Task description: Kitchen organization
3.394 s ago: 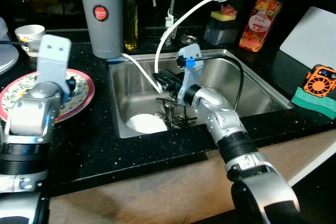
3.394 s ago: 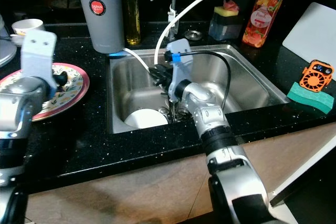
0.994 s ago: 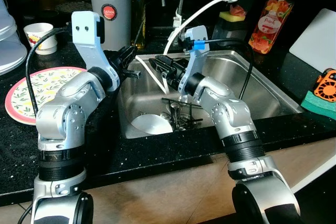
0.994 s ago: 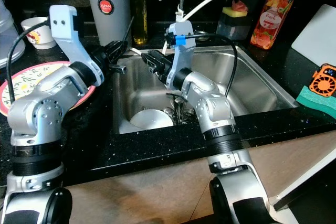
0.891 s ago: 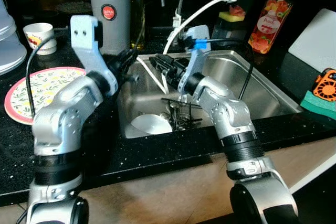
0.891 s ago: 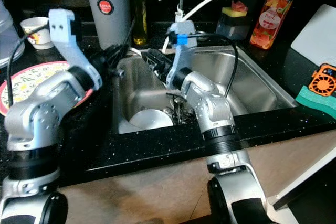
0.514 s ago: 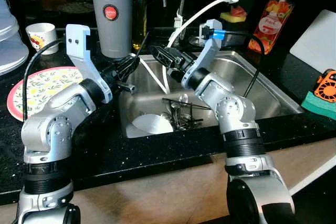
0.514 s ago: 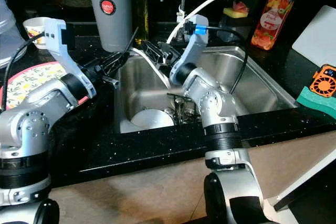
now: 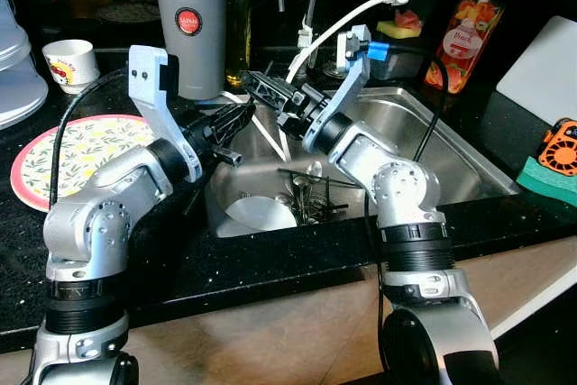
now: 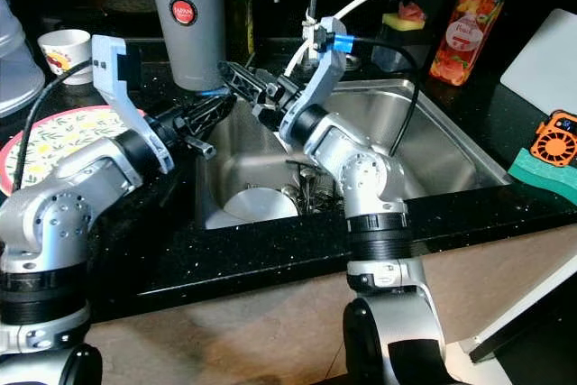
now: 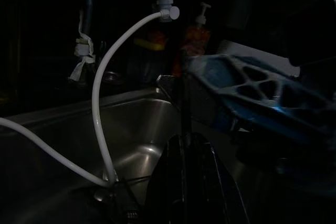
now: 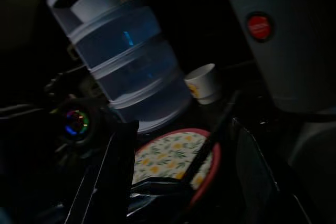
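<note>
- Sink (image 9: 455, 155): steel, set into black counter (image 9: 270, 263); white plate (image 9: 261, 213) and cutlery (image 9: 306, 196) on its bottom.
- Left gripper (image 9: 236, 117): above sink's left rim, fingers pressed together on a thin dark stick (image 10: 236, 77), seemingly a chopstick.
- Right gripper (image 9: 261, 87): just above and beside left gripper, tips nearly meeting it; fingers spread apart in right wrist view, around the same stick.
- Flowered plate (image 9: 68, 146): on counter, left of sink, behind left arm.
- Grey jug (image 9: 187, 20), small cup (image 9: 74, 60), soap bottle (image 9: 467, 32): along back of counter.
- White hose (image 9: 338, 20): from tap down into sink.
</note>
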Available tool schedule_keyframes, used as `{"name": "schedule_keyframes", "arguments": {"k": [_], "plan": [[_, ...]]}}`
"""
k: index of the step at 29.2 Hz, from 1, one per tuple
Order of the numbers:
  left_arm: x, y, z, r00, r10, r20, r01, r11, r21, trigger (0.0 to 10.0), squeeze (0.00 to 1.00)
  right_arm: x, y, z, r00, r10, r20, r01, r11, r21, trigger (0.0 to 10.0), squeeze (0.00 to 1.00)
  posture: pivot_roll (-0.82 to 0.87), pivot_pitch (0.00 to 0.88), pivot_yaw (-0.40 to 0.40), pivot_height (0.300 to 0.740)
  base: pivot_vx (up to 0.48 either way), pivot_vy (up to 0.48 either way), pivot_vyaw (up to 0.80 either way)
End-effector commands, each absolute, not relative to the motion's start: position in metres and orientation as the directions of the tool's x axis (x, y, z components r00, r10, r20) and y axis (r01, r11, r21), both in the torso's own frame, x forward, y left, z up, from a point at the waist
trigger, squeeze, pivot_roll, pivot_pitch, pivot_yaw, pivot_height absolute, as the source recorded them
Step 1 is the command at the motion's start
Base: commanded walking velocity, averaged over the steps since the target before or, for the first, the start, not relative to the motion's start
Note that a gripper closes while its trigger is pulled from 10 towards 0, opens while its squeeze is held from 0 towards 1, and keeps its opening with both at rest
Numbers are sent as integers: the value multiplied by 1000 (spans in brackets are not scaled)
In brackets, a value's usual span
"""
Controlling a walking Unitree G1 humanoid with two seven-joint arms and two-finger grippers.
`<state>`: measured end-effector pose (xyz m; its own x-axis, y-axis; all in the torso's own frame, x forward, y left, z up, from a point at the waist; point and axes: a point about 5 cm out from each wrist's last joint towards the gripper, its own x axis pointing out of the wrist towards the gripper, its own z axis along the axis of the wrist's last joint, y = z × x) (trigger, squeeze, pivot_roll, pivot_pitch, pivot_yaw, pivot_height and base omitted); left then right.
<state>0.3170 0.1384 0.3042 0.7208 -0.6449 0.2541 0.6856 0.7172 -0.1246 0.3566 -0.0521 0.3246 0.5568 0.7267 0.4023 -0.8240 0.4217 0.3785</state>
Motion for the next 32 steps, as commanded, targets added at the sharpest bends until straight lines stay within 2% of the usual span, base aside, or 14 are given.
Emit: {"name": "schedule_keyframes", "arguments": {"k": [1,5,6,25,26,27,30,32], "plan": [[316,139,303,724,-642,254,682,722,-118,0,0,353,-53,326,541,731,417,-833,395,388,10000,0,-22,86,-43,740,0,0,0],[315,139,304,715,-652,253,692,713,-116,0,0,354,-54,326,546,733,406,-829,404,387,10000,0,-24,87,-42,740,0,0,0],[315,139,305,712,-654,255,694,710,-116,0,0,354,-55,325,552,729,404,-824,406,395,0,0,-24,87,-42,740,0,0,0],[315,139,305,713,-654,254,694,711,-114,0,0,357,-59,326,568,719,400,-813,413,410,0,0,-25,96,-46,740,0,0,0],[315,139,305,716,-650,255,690,715,-114,9529,973,358,-60,326,571,717,400,-811,417,409,0,0,-26,98,-45,740,0,0,0],[317,140,306,730,-632,260,675,726,-130,10000,1000,359,-62,327,580,711,397,-806,433,403,0,0,-25,99,-46,740,0,0,0],[319,142,308,740,-618,266,662,740,-123,10000,1000,362,-64,327,592,703,395,-799,449,399,0,0,-25,98,-46,740,0,0,0],[325,152,313,794,-539,280,585,803,-112,10000,1000,368,-74,329,626,679,383,-778,514,361,0,0,-24,101,-47,740,0,0,0]]}}
